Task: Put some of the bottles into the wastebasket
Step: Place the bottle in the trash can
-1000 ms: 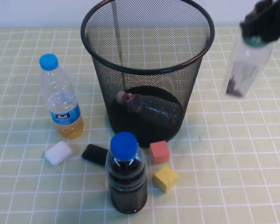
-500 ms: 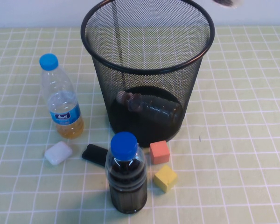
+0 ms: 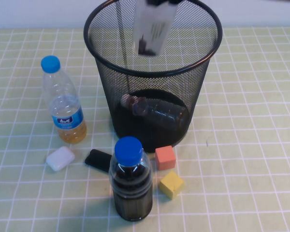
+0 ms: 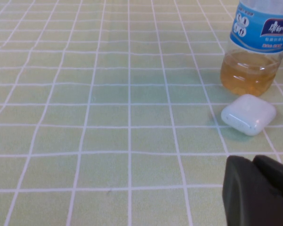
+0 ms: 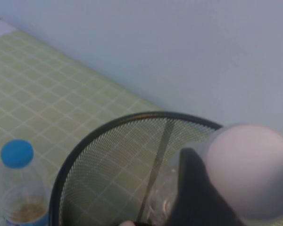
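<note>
Far left of the wastebasket (image 3: 203, 63), the left gripper (image 4: 257, 188) sits low over the counter (image 3: 251, 145), its dark fingers pressed together on nothing. A white case (image 4: 248, 113) lies close by, with a yellow-liquid bottle (image 3: 63, 104) standing beyond it. A flat black item (image 3: 99, 159) lies nearer the wastebasket's base, beside a dark bottle (image 3: 130, 181) standing in front of the wastebasket.

Inside the wastebasket, the small bottle (image 3: 157, 112) lies on its side on the bottom. Directly over the wastebasket's mouth, the tall bottle (image 3: 154, 26) hangs upright with its lower end about level with the rim. The right gripper (image 5: 205, 188) clamps it at the white cap (image 5: 247, 169).

A red cube (image 3: 165, 157) touches the wastebasket's front base, and a yellow cube (image 3: 171, 184) lies just in front of it.
</note>
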Available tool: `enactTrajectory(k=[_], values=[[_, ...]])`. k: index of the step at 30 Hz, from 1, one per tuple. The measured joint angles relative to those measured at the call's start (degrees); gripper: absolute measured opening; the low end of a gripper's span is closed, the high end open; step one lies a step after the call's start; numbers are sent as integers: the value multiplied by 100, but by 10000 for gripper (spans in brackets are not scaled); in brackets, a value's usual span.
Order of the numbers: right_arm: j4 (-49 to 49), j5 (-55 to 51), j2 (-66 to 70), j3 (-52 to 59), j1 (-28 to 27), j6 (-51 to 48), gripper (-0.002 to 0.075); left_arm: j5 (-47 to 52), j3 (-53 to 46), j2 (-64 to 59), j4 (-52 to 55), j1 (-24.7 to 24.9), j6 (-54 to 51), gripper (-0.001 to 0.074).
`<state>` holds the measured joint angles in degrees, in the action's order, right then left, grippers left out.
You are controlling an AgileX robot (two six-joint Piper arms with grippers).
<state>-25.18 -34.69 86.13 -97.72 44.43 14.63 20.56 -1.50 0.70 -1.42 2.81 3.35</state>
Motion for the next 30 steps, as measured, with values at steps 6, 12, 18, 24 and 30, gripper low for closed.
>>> enactTrajectory(k=[6,12,18,24,30], values=[[0,-118,746,0,0,-4,341,0,0,0,0,0,0,-1],[11,-260,1178,0,0,-4,341,0,0,0,0,0,0,-1],[36,-387,1222,0,0,-4,384,0,0,0,0,0,0,-1],[36,-551,1125,-17,0,-4,444,0,0,0,0,0,0,-1],[25,-687,702,-40,0,-4,442,0,0,0,0,0,0,-1]])
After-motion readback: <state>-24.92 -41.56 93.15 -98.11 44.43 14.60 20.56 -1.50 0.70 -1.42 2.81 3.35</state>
